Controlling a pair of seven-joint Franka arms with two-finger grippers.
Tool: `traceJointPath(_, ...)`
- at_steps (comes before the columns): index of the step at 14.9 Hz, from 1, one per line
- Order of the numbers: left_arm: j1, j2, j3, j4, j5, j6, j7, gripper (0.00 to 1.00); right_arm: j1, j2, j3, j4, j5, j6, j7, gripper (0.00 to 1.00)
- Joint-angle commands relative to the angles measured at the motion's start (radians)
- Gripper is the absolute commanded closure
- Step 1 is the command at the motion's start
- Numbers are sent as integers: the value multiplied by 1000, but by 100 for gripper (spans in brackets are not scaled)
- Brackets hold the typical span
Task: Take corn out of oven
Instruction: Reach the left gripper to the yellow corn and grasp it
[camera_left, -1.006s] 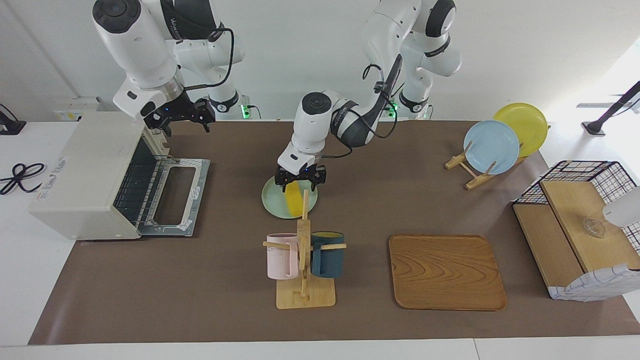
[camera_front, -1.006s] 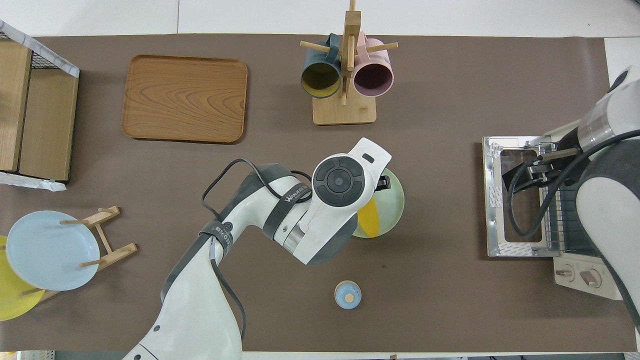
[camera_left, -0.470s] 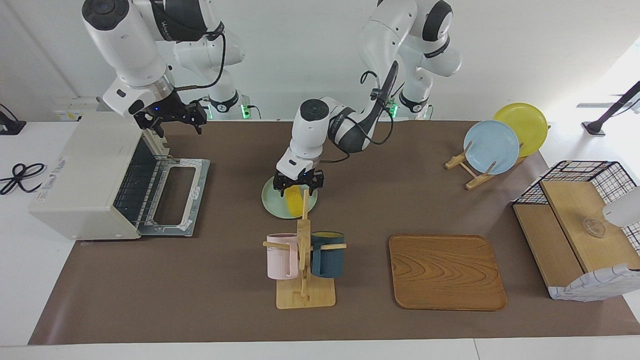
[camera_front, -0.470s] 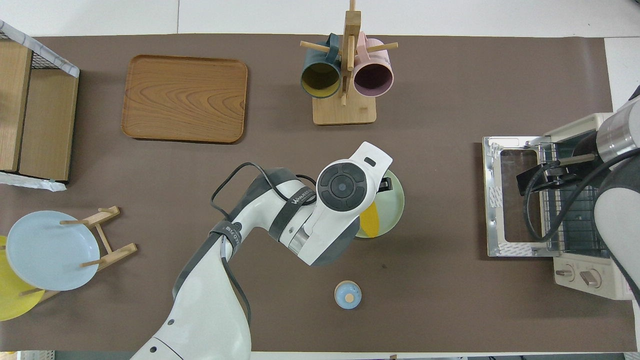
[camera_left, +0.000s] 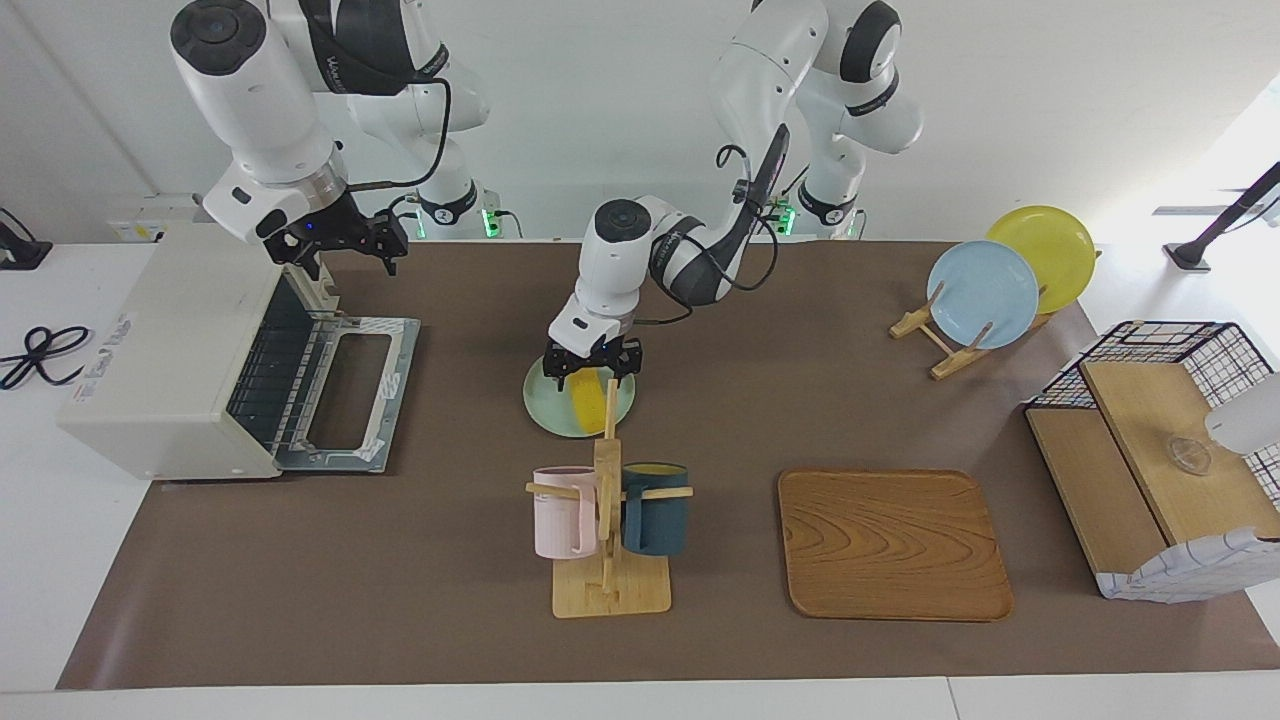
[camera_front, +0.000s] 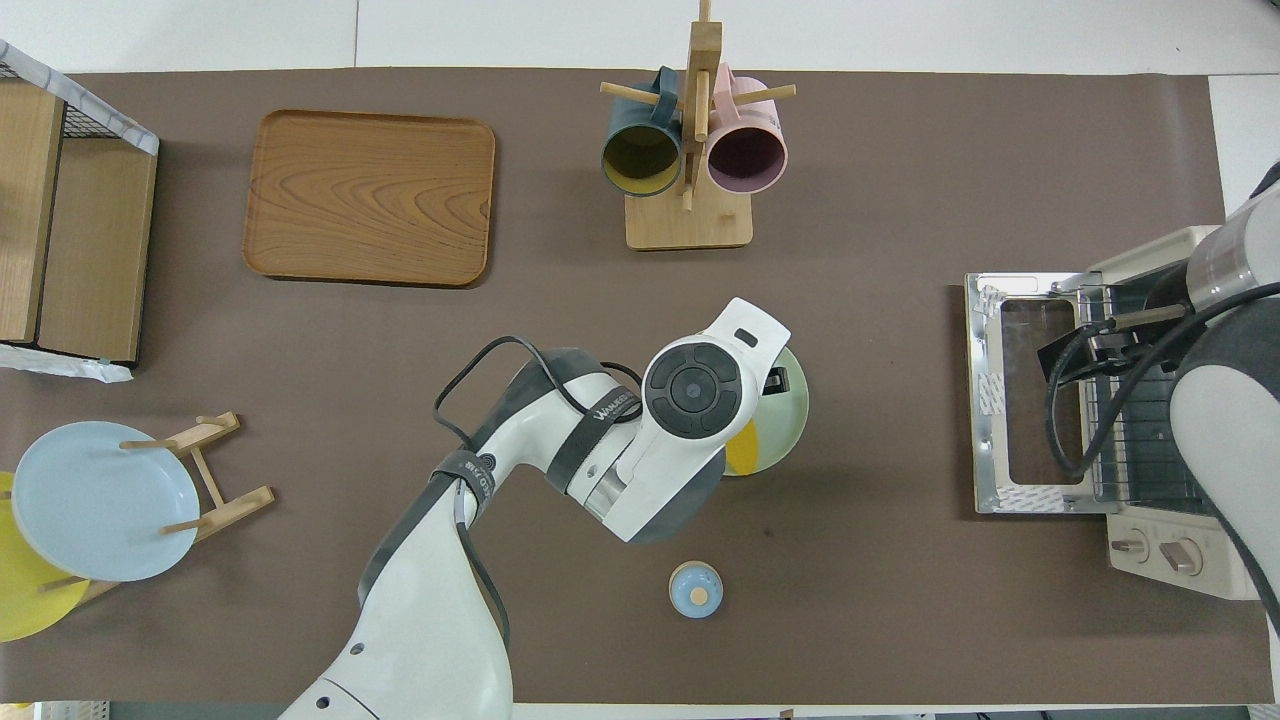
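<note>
The yellow corn (camera_left: 588, 398) lies on a pale green plate (camera_left: 545, 402) in the middle of the table, outside the oven. My left gripper (camera_left: 592, 364) hangs open just above the end of the corn nearer the robots, with a gap between it and the cob. From overhead, the left wrist covers most of the corn (camera_front: 742, 452) and plate (camera_front: 787, 420). The off-white oven (camera_left: 170, 345) stands at the right arm's end with its door (camera_left: 350, 395) dropped open and a bare wire rack inside. My right gripper (camera_left: 340, 240) is open over the oven's open front.
A mug rack (camera_left: 608, 540) with a pink and a dark blue mug stands just farther from the robots than the plate. Also on the table are a wooden tray (camera_left: 893, 545), a plate stand (camera_left: 985, 290) with blue and yellow plates, a wire-and-wood shelf (camera_left: 1160, 470) and a small blue knob (camera_front: 695, 589).
The left gripper has come down a little toward the corn and drawn toward the robots; the corn stays on the plate. The right gripper has pulled back from over the door toward the oven's top.
</note>
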Motion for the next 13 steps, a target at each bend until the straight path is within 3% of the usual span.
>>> traceJointPath(1, -33, 34, 23, -6, 8, 37, -27, 0, -36, 3, 19, 5, 6, 10, -39, 0)
traceJointPath(4, -27, 34, 25, 0, 30, 36, -26, 0, -37, 1, 16, -2, 28, 3, -37, 0)
traceJointPath(5, -24, 34, 25, 5, 37, 34, -24, 22, -36, 3, 13, -3, 34, 3, -39, 0)
traceJointPath(6, -21, 34, 25, 8, 37, 33, -23, 54, -36, 3, 13, -5, 34, 5, -40, 0)
traceJointPath(7, -18, 35, 23, 14, 37, 30, -23, 74, -37, 3, 13, -3, 34, 8, -42, 0)
traceJointPath(9, -18, 35, 23, 28, 33, 24, -27, 100, -45, 1, 13, 1, 36, 14, -42, 0)
traceJointPath(13, -3, 14, 25, 45, 31, -44, -27, 100, -53, 0, 11, 2, 36, 17, -44, 0)
